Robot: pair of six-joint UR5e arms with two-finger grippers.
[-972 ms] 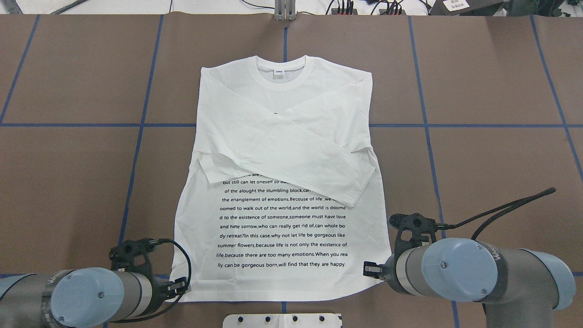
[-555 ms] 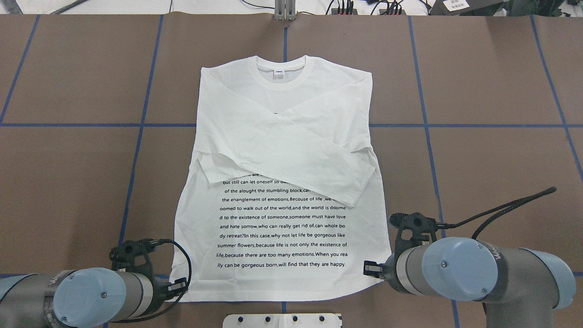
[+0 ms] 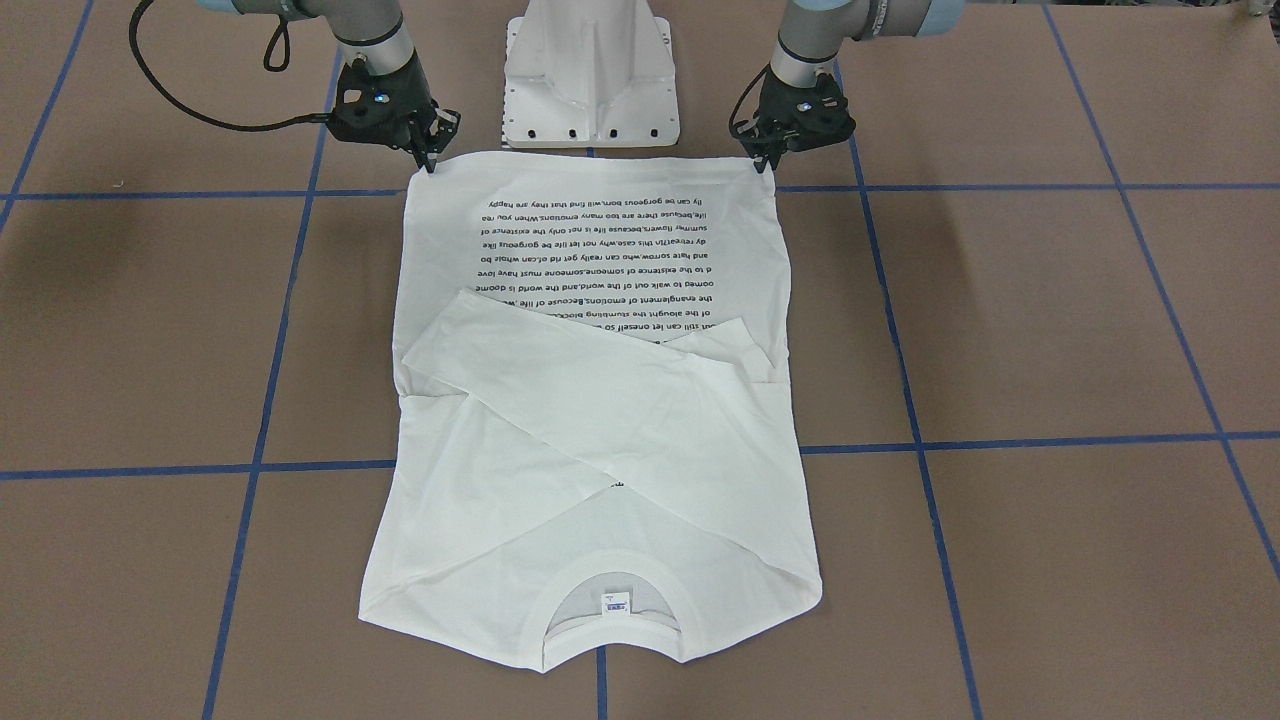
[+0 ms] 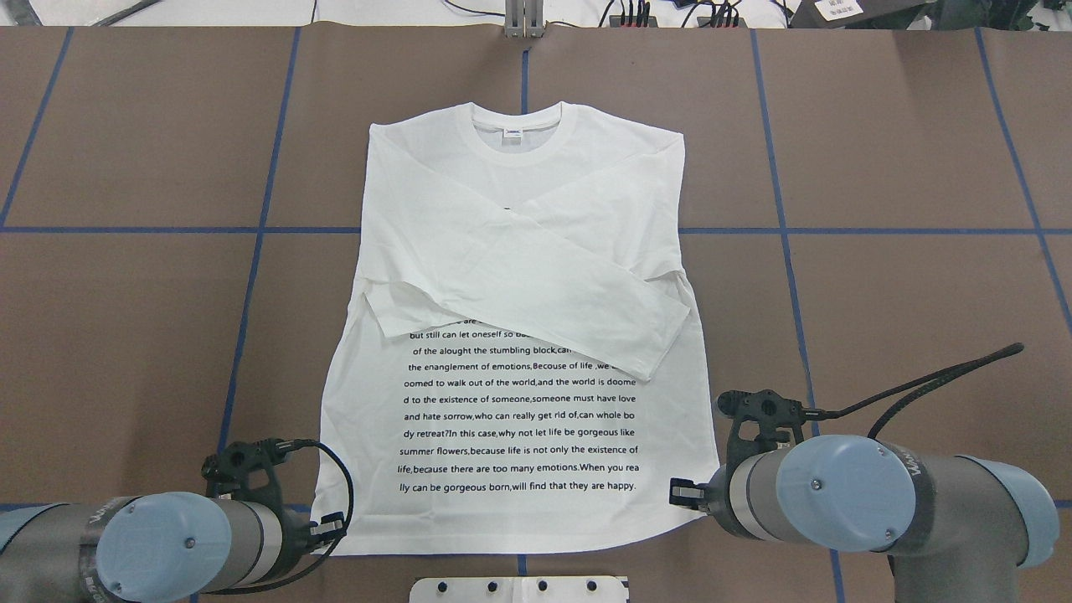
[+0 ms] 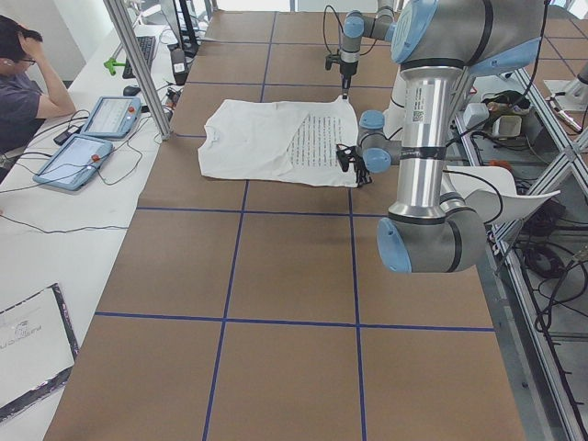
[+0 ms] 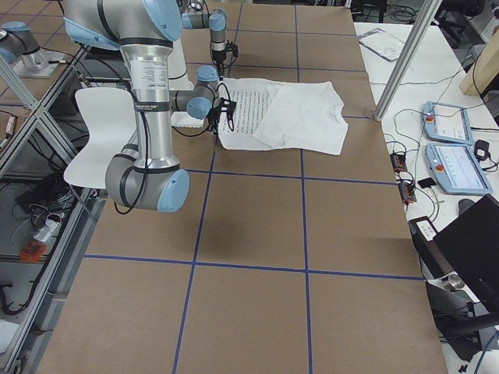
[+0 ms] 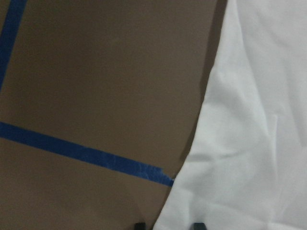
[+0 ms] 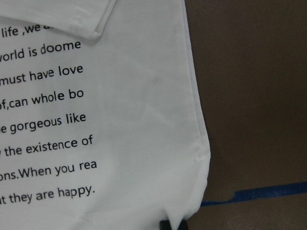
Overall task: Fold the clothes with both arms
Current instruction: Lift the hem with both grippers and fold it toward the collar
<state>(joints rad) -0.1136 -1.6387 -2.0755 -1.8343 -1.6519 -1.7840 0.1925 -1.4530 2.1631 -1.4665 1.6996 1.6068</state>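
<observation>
The white long-sleeved T-shirt (image 4: 519, 276) lies flat on the brown surface (image 4: 904, 151), printed side up. Its 2 sleeves are folded across the chest and cross each other above the lines of black text. Its collar (image 4: 519, 156), with the small neck tag (image 4: 512, 134), is the end farthest from the robot's white base (image 3: 590, 70); the hem is the end just beside that base.

The left pincer (image 4: 331, 529) is down at the T-shirt's hem corner on the robot's left. In the left wrist view, 2 dark fingertips (image 7: 139, 225) show at the bottom edge with a gap between them and the cloth's edge lying in that gap. I cannot tell whether they clamp the cloth.

The right pincer (image 4: 680, 494) is down at the T-shirt's other hem corner. In the right wrist view its fingertips (image 8: 165, 224) sit close together with the corner puckered between them, so it is pinching the hem.

Blue tape lines (image 4: 126, 229) cross the surface; 1 of them runs under the T-shirt at chest height.
</observation>
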